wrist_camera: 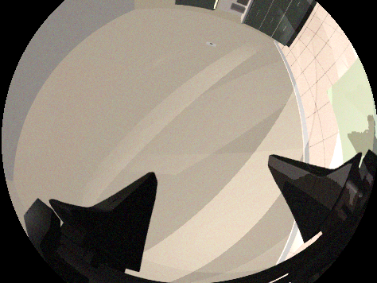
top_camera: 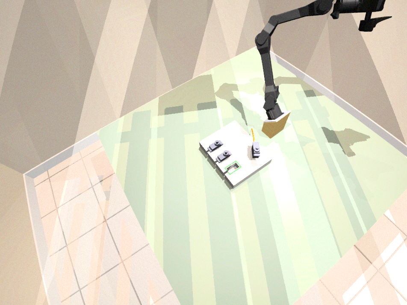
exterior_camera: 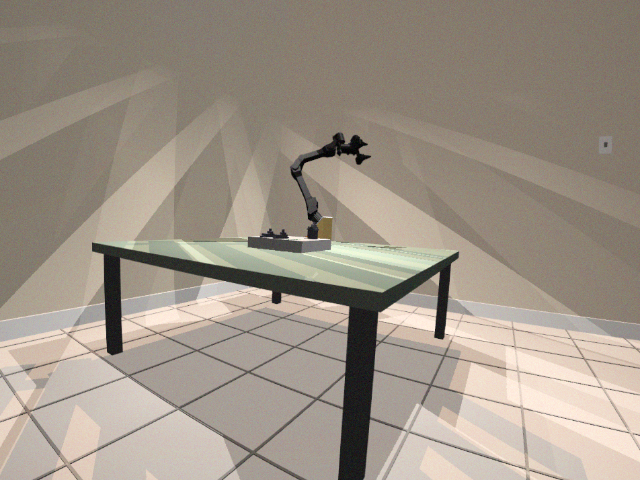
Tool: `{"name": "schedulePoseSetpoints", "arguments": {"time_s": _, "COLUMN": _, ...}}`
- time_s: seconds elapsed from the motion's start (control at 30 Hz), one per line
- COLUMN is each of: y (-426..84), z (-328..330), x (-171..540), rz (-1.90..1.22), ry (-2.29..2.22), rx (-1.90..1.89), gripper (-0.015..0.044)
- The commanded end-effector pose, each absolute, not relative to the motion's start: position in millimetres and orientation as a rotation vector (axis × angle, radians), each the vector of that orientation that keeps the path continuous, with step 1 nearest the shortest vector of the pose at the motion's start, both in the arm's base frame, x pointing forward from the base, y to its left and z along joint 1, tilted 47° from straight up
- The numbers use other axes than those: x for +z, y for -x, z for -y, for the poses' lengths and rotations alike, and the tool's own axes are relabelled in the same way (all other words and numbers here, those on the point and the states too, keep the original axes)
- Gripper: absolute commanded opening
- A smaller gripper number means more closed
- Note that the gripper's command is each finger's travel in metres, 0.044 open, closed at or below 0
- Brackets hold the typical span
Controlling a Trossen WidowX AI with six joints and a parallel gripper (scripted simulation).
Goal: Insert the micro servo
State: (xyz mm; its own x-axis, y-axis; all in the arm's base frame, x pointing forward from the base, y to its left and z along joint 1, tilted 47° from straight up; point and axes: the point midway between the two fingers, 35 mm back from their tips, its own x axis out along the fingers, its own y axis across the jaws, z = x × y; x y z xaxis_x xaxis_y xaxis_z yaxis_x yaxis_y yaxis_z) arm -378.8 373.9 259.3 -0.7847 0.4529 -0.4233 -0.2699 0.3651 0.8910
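The loose micro servo (top_camera: 256,151) (exterior_camera: 312,232) stands on the white deck (top_camera: 234,129) (exterior_camera: 273,245) near its right side, whole body above the surface, output shaft up. Its orange cable (top_camera: 252,134) runs backward from it. The marked empty pocket (top_camera: 234,167) has a green outline and lies near the deck's front corner, in line with two seated servos (top_camera: 215,145) (top_camera: 224,155). My gripper (wrist_camera: 214,170) (exterior_camera: 368,149) is open and empty, high above the table and away from the deck; the top view cuts part of it off. The wrist view shows neither servo nor deck.
A tan upright panel (top_camera: 275,127) (exterior_camera: 325,228) with a white top edge stands by the arm's base, close behind the loose servo. The deck rests on the green table (top_camera: 216,236) (exterior_camera: 216,258). In the wrist view, a wall faces the fingers and a table edge shows at right.
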Motion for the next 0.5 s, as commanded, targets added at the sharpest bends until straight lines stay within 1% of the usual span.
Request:
{"name": "schedulePoseSetpoints", "arguments": {"time_s": 0.0, "y": 333.5, "z": -405.2, "x": 223.0, "rz": -1.862, "ry": -0.143, "rx": 1.384, "gripper": 0.044}}
{"name": "schedulePoseSetpoints", "arguments": {"time_s": 0.23, "y": 256.2, "z": -438.1, "x": 172.7, "rz": -1.673, "ry": -0.084, "rx": 1.243, "gripper": 0.044}}
{"name": "schedulePoseSetpoints", "arguments": {"time_s": 0.47, "y": 174.1, "z": -450.9, "x": 126.4, "rz": -1.518, "ry": 0.015, "rx": 1.09, "gripper": 0.044}}
